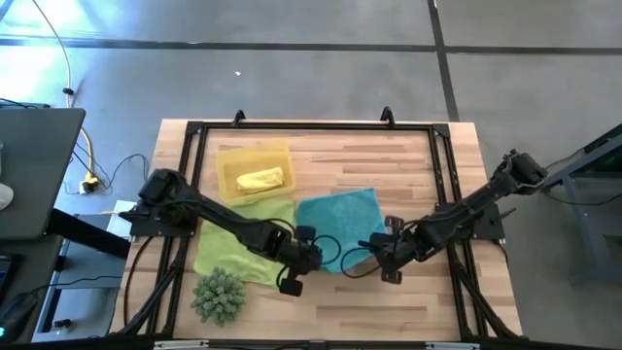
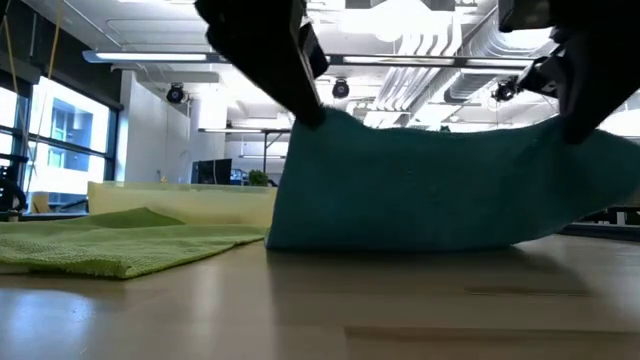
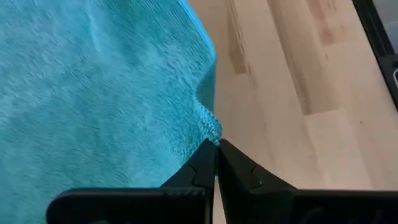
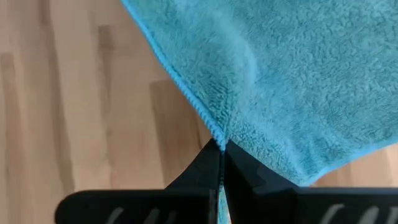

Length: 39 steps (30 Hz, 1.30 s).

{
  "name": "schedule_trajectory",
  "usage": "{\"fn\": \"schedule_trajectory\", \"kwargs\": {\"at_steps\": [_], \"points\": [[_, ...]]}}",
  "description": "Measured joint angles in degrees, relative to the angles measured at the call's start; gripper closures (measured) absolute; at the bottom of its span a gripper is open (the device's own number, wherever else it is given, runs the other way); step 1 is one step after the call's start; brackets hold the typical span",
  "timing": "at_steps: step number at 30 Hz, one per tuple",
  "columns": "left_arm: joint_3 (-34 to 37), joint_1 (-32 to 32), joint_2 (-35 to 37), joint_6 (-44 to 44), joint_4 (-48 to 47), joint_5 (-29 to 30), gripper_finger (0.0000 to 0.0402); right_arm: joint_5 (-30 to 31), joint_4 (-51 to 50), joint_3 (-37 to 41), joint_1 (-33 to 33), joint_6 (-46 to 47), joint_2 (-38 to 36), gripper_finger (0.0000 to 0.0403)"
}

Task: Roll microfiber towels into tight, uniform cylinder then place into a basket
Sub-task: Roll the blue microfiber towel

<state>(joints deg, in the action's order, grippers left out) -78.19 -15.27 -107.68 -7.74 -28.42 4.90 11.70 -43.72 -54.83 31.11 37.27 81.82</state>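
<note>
Table: wooden table (image 1: 408,292), office behind.
Teal towel (image 1: 338,219): near edge lifted by 2 grippers.
Left gripper (image 3: 216,163): clenched on corner.
Right gripper (image 4: 221,163): pinching the hem.
Risk: thin pinches may slip, the roll loosening.
Basket (image 1: 229,167): holds 1 yellow towel (image 1: 260,180).

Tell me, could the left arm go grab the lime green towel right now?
Probably not yet. The left gripper is shut on a corner of the teal towel, holding it up with the right gripper. The lime green towel lies flat right under that arm, with nothing covering it, so it would have to let go first.
</note>
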Motion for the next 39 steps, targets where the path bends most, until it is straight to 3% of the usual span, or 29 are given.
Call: {"fn": "schedule_trajectory", "kwargs": {"at_steps": [3,7,11,16,28,32,35,39], "points": [[0.0,-0.3,-0.4,-3.6,-0.8,1.5,0.0401,-0.4,-0.3,0.0,0.3,-0.7,0.0,0.0403],[0.0,0.8,-0.4,-9.7,-4.2,7.8,0.0401,1.2,-0.4,0.0,-1.0,-7.4,0.0,0.0403],[0.0,2.7,-0.4,-12.5,-7.4,11.1,0.0401,6.7,-0.2,0.0,-4.4,-16.8,0.0,0.0403],[0.0,4.3,-0.4,-13.3,-10.1,16.2,0.0401,7.6,-0.2,0.0,-9.8,-25.3,0.0,0.0403],[3.5,7.9,-1.1,-13.2,-8.6,19.0,0.0401,7.2,3.1,4.0,-19.7,-42.9,0.0,0.0402],[4.3,8.9,-1.1,-13.1,-7.3,19.8,0.0401,3.6,5.4,4.0,-22.5,-49.3,0.7,0.0402],[4.4,9.4,-1.1,-13.1,-7.6,20.0,0.0401,0.8,5.5,4.0,-24.2,-51.0,2.5,0.0402],[4.4,9.6,-1.1,-13.0,-7.9,19.9,0.0401,2.3,5.7,4.0,-25.9,-52.2,5.4,0.0402]]}}
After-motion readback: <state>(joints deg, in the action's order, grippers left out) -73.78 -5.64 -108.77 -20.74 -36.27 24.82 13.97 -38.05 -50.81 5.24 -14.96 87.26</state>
